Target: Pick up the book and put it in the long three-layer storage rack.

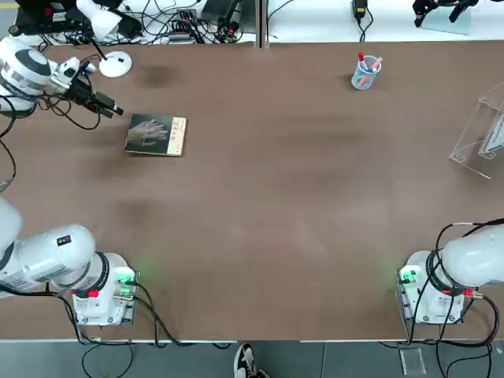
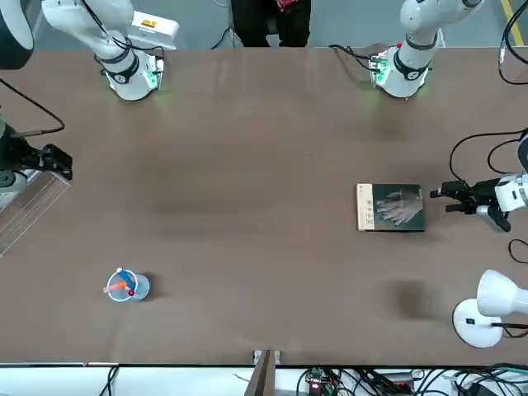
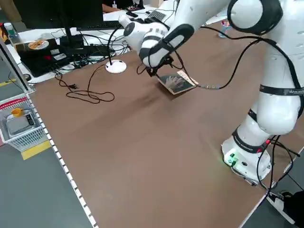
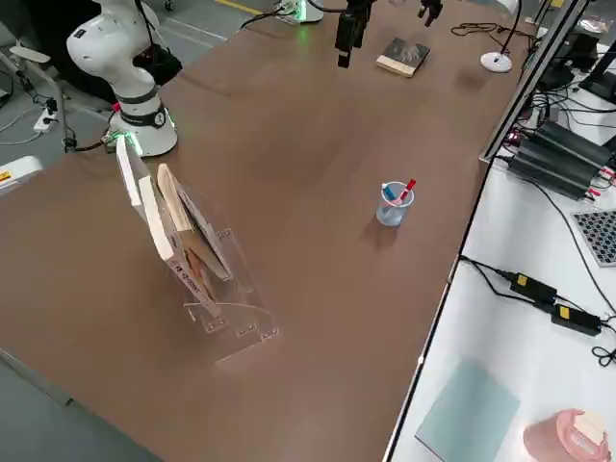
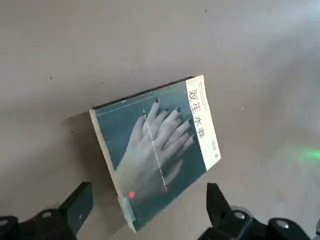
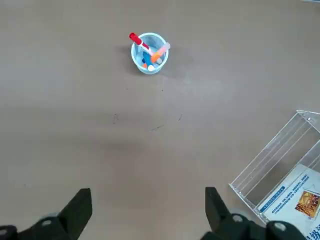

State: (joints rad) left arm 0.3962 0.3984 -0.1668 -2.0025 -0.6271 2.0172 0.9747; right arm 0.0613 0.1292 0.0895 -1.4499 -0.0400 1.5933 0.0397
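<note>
The book (image 1: 156,135) lies flat on the brown table at the far left, its dark grey-green cover with the pale hand facing up and its tan strip toward the table's middle. My left gripper (image 1: 113,109) hovers just beyond the book's outer edge, open. In the left wrist view the book (image 5: 155,150) sits between and ahead of the two spread fingers (image 5: 75,207). The clear acrylic rack (image 1: 479,134) stands at the far right with books leaning in it (image 4: 183,245). My right gripper (image 2: 59,162) is open above the table next to the rack (image 6: 272,170).
A clear cup of pens (image 1: 365,72) stands at the back right. A white desk lamp (image 1: 115,63) stands at the far edge behind the book, close to the left arm. Cables and power strips lie past the far edge. Both arm bases sit at the near corners.
</note>
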